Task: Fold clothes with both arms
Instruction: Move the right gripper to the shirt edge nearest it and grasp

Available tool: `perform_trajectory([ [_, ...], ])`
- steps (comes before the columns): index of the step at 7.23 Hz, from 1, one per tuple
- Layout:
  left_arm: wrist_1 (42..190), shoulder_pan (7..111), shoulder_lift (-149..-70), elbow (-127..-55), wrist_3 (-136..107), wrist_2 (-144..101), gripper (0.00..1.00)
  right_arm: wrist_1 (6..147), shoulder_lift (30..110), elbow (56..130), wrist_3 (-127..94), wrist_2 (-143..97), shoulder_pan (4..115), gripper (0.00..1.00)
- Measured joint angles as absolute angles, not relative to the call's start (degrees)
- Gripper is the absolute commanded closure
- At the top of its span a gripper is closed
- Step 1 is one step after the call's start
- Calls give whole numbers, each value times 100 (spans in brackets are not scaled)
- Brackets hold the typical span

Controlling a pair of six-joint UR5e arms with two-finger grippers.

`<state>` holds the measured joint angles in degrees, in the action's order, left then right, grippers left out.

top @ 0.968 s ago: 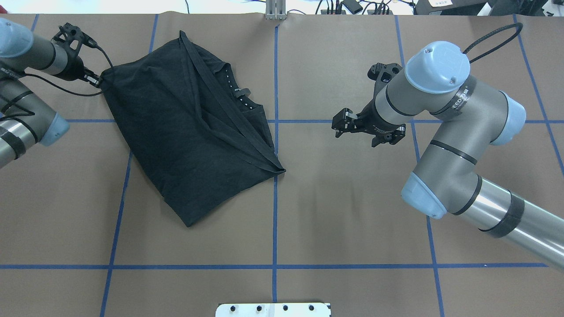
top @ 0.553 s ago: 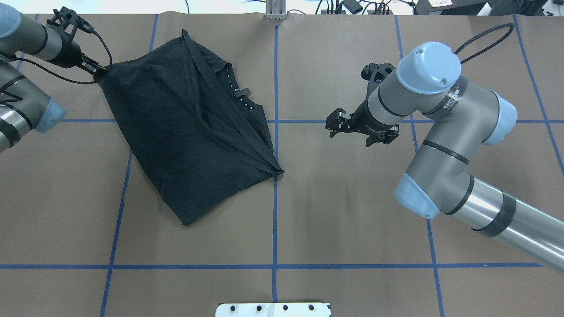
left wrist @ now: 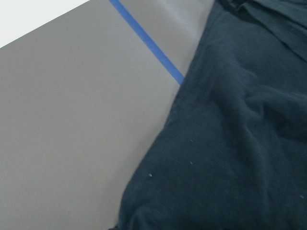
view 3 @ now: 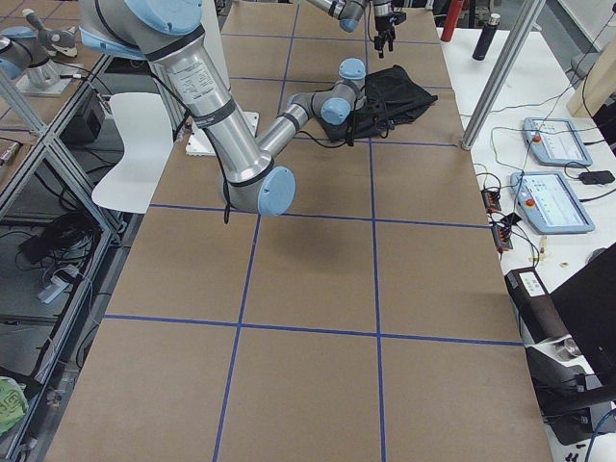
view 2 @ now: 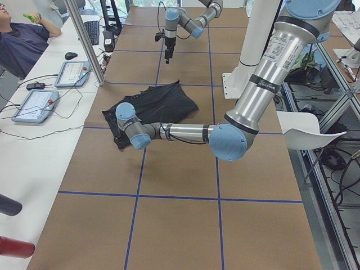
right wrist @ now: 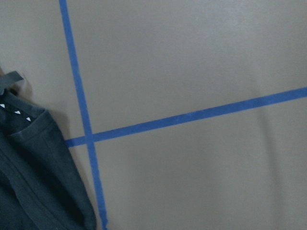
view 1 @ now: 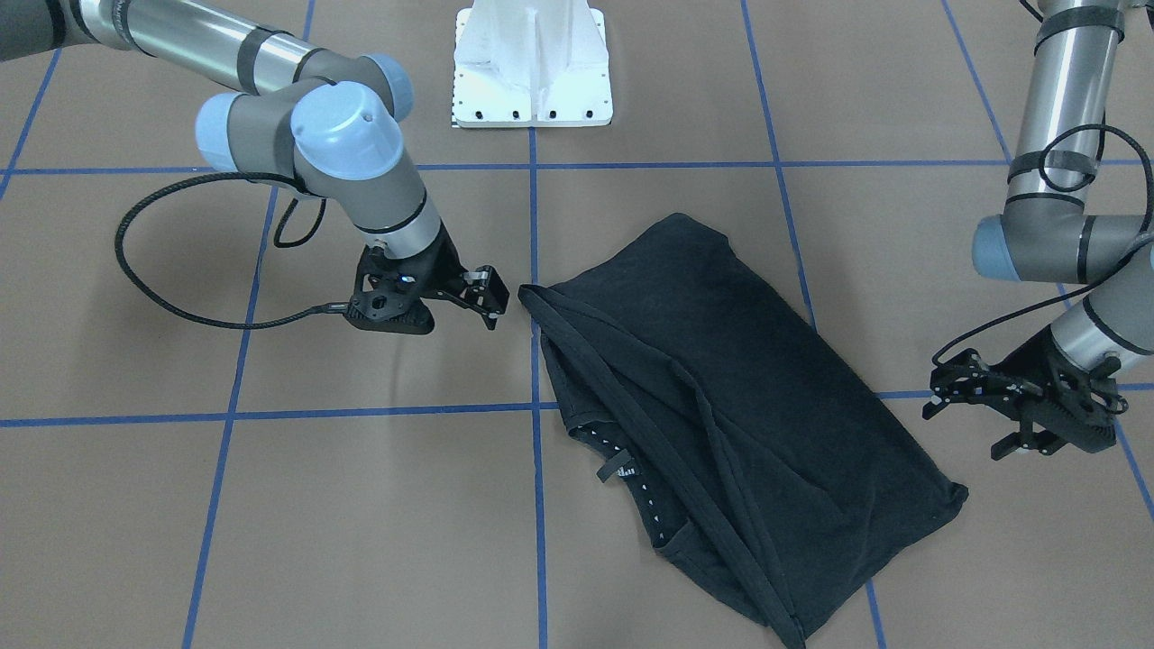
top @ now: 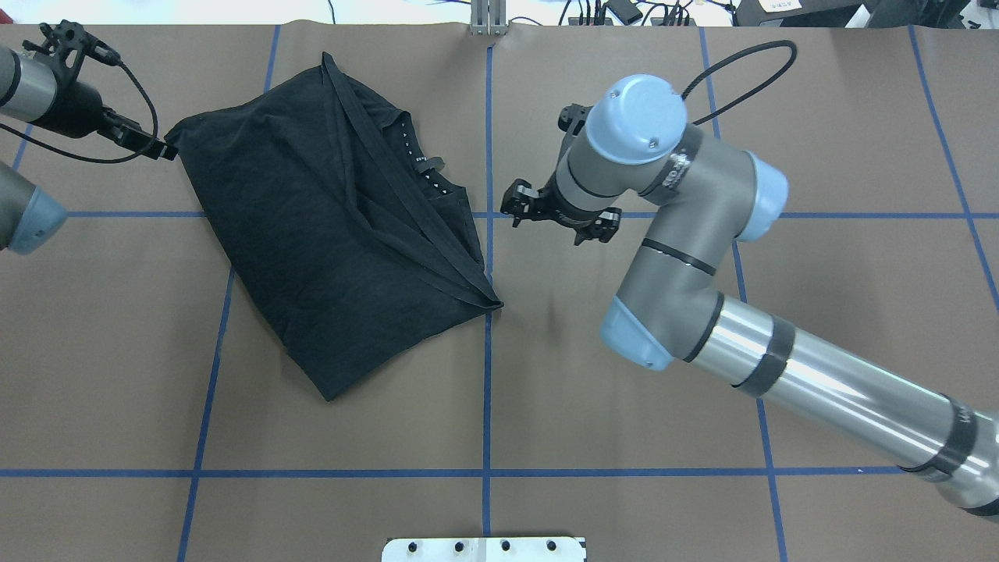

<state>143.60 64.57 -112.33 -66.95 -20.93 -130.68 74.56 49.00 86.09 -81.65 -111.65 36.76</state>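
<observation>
- The black T-shirt (top: 328, 234) lies crumpled flat on the desk (top: 624, 406), on the robot's left half. Its right edge just reaches the blue centre tape line (top: 487, 117).
- Its long axis is diagonal: from the far side it slants toward the robot and toward the robot's right. The plain black side faces up.
- The collar (top: 417, 160), with its label tab, opens at the far right edge, toward the right arm.
- The right end effector (top: 550, 218) hovers just across the centre line from that collar edge. Its jaws are spread and empty, and the shirt lies to its left.
- The left end effector (view 1: 966, 422) sits by the shirt's far left corner, with the shirt to its right. In the front-facing view its fingers look parted and clear of the cloth, holding nothing.
- Judgement: the arms are near diagonally opposite corners of the shirt, and a right-arm grasp looks like the next call.
</observation>
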Motion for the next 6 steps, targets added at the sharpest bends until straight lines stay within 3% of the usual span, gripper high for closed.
perform_trajectory([
  [2, 14390, 6442, -10990, -7081, -2538, -13088, 0, 6597, 4548, 7851, -8699, -10813, 3445, 2],
  [6, 14414, 6424, -10926, -7187, -2688, -13072, 0, 6365, 4318, 7448, -9071, -10420, 3061, 23],
])
